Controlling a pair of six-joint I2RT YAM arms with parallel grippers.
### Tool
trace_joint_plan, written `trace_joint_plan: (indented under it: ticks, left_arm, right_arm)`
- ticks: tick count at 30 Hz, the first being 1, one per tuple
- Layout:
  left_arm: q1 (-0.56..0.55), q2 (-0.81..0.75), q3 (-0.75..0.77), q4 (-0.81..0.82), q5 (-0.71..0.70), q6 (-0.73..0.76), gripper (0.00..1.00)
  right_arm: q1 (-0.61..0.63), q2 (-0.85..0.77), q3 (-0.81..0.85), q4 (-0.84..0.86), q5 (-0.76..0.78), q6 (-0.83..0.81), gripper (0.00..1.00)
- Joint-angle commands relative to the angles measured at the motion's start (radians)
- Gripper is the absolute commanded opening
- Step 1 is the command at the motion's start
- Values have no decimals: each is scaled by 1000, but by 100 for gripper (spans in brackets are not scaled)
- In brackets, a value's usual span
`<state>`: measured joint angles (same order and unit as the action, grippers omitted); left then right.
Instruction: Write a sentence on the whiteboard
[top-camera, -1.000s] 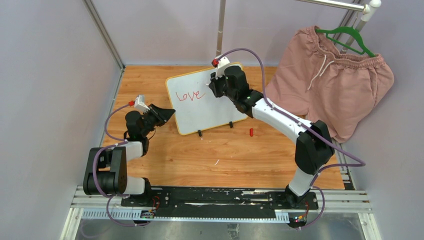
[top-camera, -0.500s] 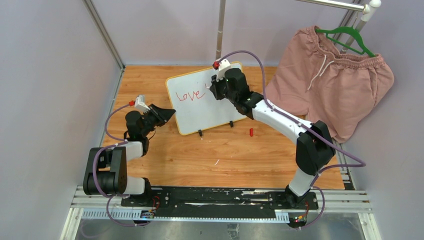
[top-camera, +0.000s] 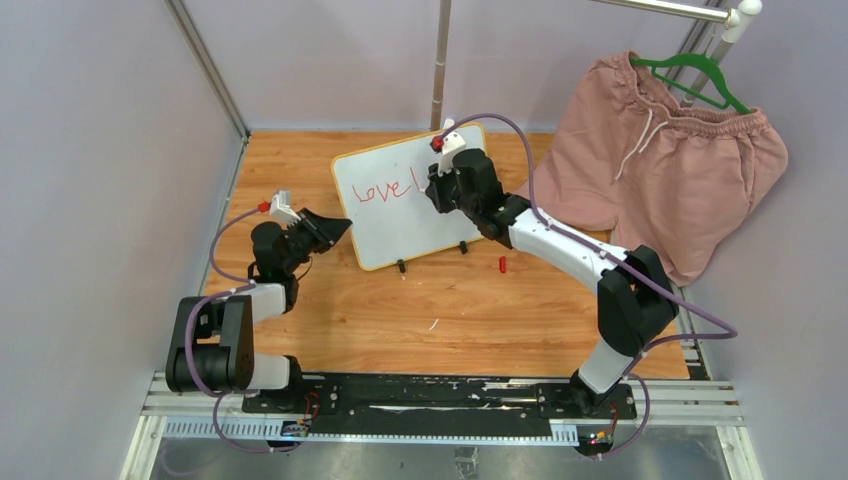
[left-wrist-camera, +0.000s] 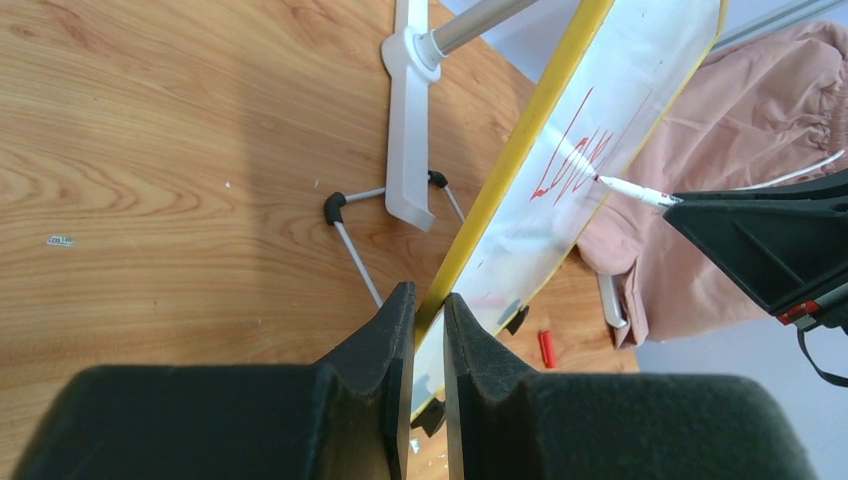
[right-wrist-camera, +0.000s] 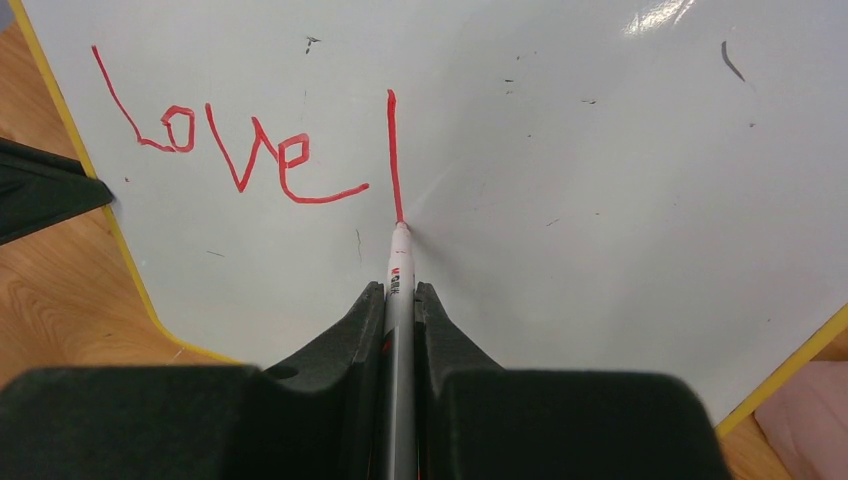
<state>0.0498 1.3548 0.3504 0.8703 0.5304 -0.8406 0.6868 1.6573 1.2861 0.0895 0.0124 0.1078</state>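
Now left claw (left-wrist-camera: 427, 297) pinches whiteboard (top-camera: 405, 228) edge; right claw (right-wrist-camera: 400, 292) pinches marker (right-wrist-camera: 398, 262), tip mid-board.

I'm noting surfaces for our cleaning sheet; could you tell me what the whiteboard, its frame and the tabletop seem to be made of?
Whiteboard: smooth, glossy white coated panel, perhaps melamine or painted steel; bright glare shows near its top edge.
Frame: thin yellow-orange edging with a satin look, likely plastic.
Tabletop: wood or wood-look laminate, with visible grain and a slight sheen.
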Motion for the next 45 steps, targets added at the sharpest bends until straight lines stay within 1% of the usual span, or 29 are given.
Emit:
trace_joint_plan:
  ticks: [1,8,14,18,26,27,35,45]
  left_arm:
    - [-4,-25,-14,-15,-8,14,0]
    - [-7,-33,-14,-28,-10,26,0]
    - [-6,-32,-14,-30,-11,26,0]
    - [-7,-31,-13,-30,-12,27,0]
    - [-7,-28,-11,-30,-12,27,0]
    - [-6,-28,-11,-30,-13,27,0]
    - [-7,-30,-11,-30,-12,28,0]
    - [-7,-28,-11,-30,-12,29,0]
  right_arm:
    - [2,-19,12,-13,35,-4,0]
    - [-1,9,94,-40,40,-23,0]
    - [-4,21,127,-52,45,-32,0]
    - [-10,23,126,-57,43,-35,0]
    - [-7,-29,52,23,3,-10,0]
    - [-7,-30,50,24,-28,-9,0]
    - [-5,-12,61,6,-49,-3,0]
    - [-9,21,108,-30,-14,-13,0]
